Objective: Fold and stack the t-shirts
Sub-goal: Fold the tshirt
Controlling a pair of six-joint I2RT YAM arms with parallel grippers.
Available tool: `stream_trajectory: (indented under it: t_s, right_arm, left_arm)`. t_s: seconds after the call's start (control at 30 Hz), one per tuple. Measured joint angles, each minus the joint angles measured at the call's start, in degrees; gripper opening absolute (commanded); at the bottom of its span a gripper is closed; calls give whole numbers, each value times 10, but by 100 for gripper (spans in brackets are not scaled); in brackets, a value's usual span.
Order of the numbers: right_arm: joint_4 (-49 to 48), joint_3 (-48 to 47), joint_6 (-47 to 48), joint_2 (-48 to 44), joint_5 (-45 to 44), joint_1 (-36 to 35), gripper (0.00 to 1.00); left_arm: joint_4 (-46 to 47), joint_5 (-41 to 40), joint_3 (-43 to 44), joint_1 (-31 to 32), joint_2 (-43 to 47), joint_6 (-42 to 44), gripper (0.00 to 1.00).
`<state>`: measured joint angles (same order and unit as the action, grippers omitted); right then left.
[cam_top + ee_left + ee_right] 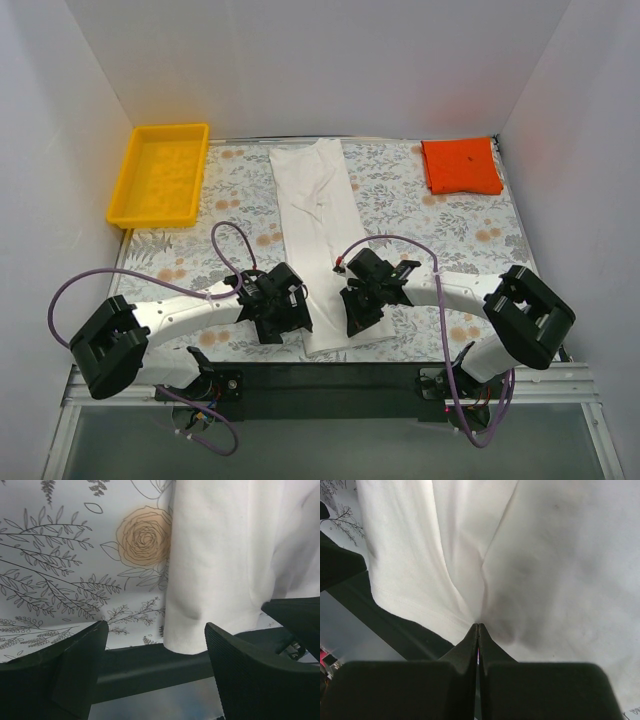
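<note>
The white t-shirt lies as a long narrow strip from the back of the flowered table to its near edge. My left gripper hovers open at the strip's near left corner. In the left wrist view the hem sits between and just beyond the left gripper's spread fingers. My right gripper is at the middle of the strip's near end. In the right wrist view the right gripper is shut, with the white cloth puckering to its tips. The orange-red t-shirt lies folded square at the back right.
A yellow plastic tray stands at the back left corner. White walls close in the table on three sides. A black bar runs along the table's near edge under both grippers. Purple cables loop above each arm.
</note>
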<state>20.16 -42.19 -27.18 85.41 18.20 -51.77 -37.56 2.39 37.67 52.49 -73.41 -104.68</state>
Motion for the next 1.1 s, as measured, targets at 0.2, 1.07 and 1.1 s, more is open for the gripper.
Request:
stream_trajectory:
  t_s: [0.2, 1.07, 1.1]
  right_arm:
    - [4, 0, 0, -5, 3, 0, 1]
    - [39, -13, 4, -24, 3, -8, 13]
    - [42, -22, 5, -26, -2, -8, 13]
  left_arm:
    - [3, 8, 12, 22, -13, -11, 60]
    - [0, 19, -4, 62, -49, -42, 4]
    - [0, 19, -5, 62, -48, -43, 4]
